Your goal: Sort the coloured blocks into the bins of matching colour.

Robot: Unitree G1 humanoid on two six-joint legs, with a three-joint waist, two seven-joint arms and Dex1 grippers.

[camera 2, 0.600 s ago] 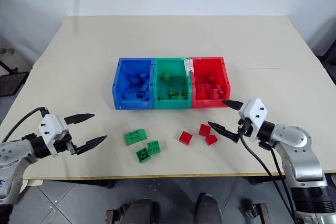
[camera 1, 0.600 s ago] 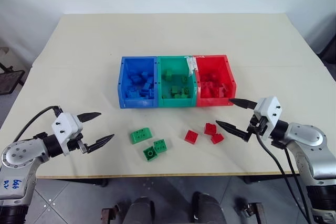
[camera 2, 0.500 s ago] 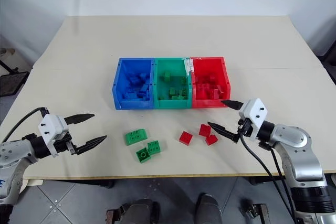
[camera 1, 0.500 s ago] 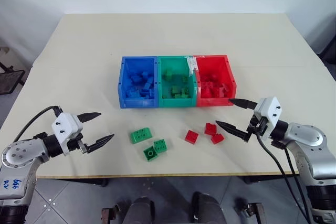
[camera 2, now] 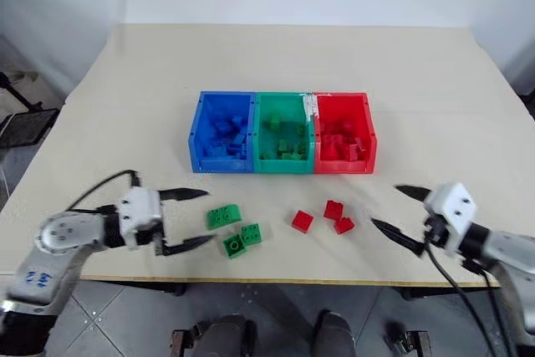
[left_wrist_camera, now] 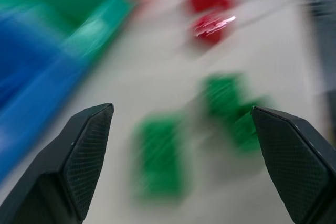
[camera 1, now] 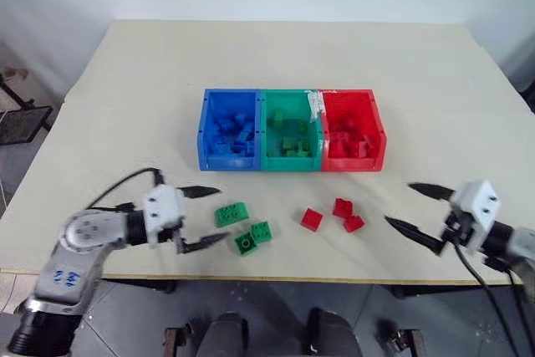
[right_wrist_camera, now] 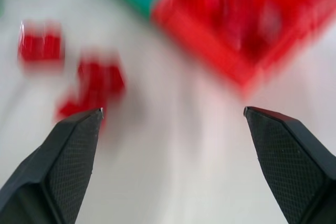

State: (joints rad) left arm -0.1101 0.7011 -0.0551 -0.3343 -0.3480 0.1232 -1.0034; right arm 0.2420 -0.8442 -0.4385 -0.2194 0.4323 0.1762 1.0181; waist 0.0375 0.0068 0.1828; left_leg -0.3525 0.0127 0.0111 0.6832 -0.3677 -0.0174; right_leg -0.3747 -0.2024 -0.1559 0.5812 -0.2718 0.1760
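Note:
Three joined bins stand mid-table: blue (camera 1: 227, 161), green (camera 1: 291, 164), red (camera 1: 355, 165), each holding several blocks of its own colour. In front of them lie loose blocks: a green one (camera 1: 231, 214), two more green ones touching (camera 1: 253, 237), and three red ones (camera 1: 312, 219) (camera 1: 341, 206) (camera 1: 354, 223). My left gripper (camera 1: 222, 215) is open just left of the green blocks, which lie ahead of its fingers (left_wrist_camera: 157, 156). My right gripper (camera 1: 398, 203) is open to the right of the red blocks (right_wrist_camera: 100, 80), holding nothing.
The beige table (camera 1: 276, 64) stretches bare behind the bins and to both sides. Its front edge (camera 1: 292, 278) runs just below the loose blocks. A dark frame (camera 1: 17, 123) stands on the floor off the left side.
The head camera has shifted. My left gripper has swung right, close up to the green blocks. My right gripper has drawn back to the right, away from the red blocks.

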